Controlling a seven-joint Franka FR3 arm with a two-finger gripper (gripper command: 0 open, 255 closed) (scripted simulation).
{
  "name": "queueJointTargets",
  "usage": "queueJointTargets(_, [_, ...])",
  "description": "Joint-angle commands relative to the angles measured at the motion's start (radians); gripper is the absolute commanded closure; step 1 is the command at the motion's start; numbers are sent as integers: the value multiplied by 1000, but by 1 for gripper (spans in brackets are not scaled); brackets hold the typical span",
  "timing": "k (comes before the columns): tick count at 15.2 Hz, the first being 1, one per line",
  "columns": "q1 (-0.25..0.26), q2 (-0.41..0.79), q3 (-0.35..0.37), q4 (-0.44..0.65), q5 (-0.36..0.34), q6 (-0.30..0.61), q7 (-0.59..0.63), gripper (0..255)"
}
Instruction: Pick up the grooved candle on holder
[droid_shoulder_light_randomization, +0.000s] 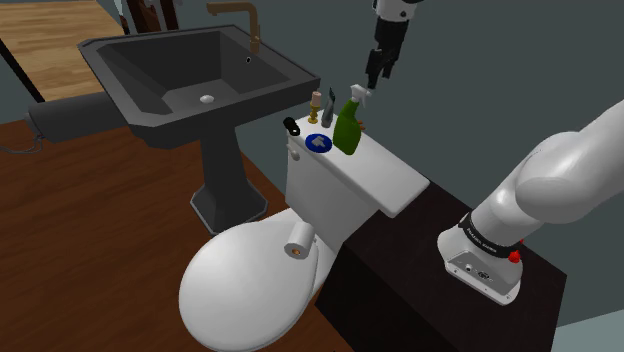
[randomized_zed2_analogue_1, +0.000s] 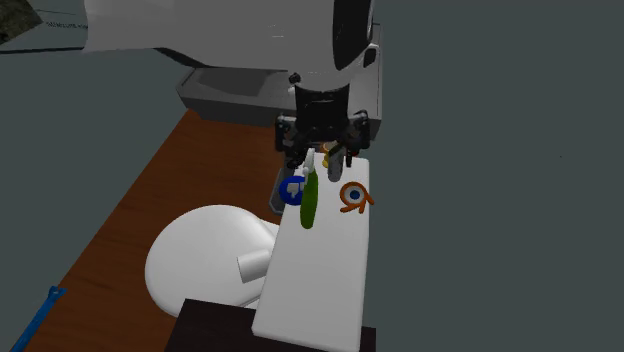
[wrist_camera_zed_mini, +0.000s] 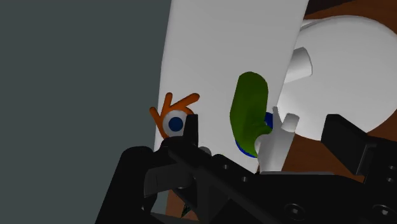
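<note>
Toilet tank lid (droid_shoulder_light_randomization: 385, 175) carries the candle (droid_shoulder_light_randomization: 315, 104); gripper (droid_shoulder_light_randomization: 372, 82) hovers above, fingers apart, holding nothing.

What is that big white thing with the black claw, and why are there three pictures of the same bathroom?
The white thing is a robot arm, and the claw is its gripper, which has two black fingers. One picture is taken from beside the arm's stand. Another comes from a second camera looking down at the toilet. The third comes from a camera on the hand itself. The gripper hangs above the white toilet tank lid with its fingers apart, holding nothing. On the lid are a green spray bottle, a blue dish, an orange figure and a small candle on a holder, which the arm should pick up. A dark sink stands nearby.
</note>
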Motion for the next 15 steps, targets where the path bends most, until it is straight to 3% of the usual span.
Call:
queueJointTargets(1, [1,78,-2,42,4,40,-4,0])
queueJointTargets(8, [1,348,-3,244,24,116,-24,0])
queueJointTargets(15, [-5,626,3,518,43,129,-41,0])
